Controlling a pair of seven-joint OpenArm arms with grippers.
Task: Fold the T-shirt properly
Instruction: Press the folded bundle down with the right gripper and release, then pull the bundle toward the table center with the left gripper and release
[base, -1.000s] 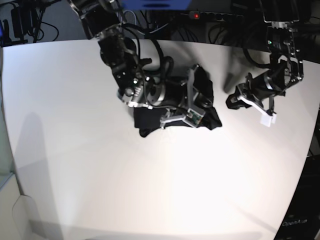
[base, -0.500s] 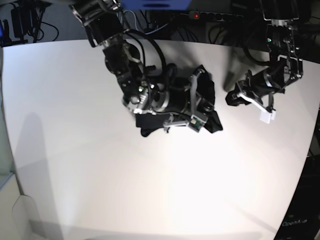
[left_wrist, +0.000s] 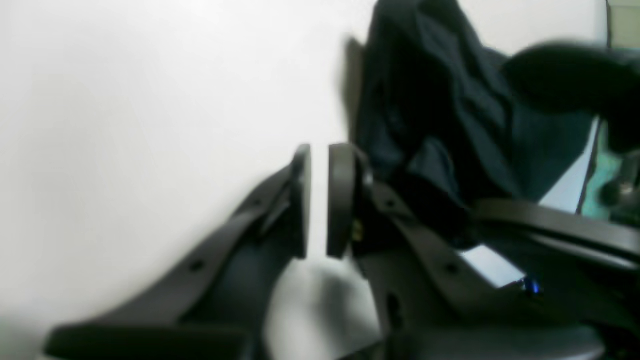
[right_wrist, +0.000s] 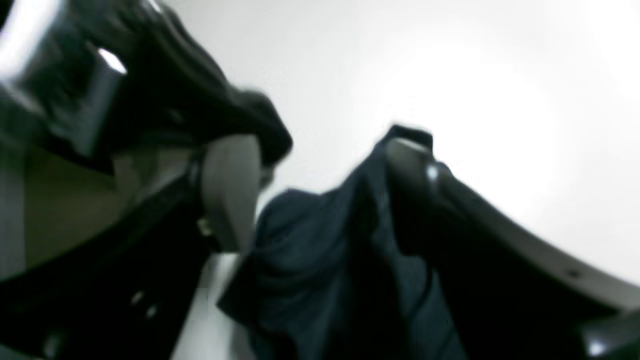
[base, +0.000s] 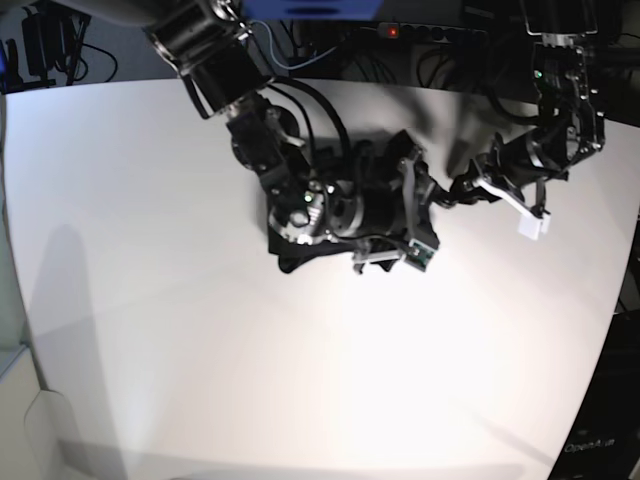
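The T-shirt (base: 287, 245) lies bunched in a dark heap at the back middle of the white table (base: 200, 350). My right arm reaches across it, and my right gripper (base: 395, 232) sits over its right side. In the right wrist view the right gripper (right_wrist: 320, 175) has its jaws spread wide, with loose folds of the T-shirt (right_wrist: 310, 260) on the table below them. My left gripper (base: 447, 194) hovers just off the heap's right edge. In the left wrist view the left gripper (left_wrist: 317, 200) is shut on nothing, with the T-shirt (left_wrist: 450, 125) to its right.
Cables and a power strip (base: 420, 32) run along the table's back edge. The table's right edge curves away close behind the left arm (base: 560, 140). Bare white tabletop fills the front and left.
My right arm has slid to the right over the shirt, and its jaws have gone from shut to wide apart. The left gripper has moved left toward the shirt's edge.
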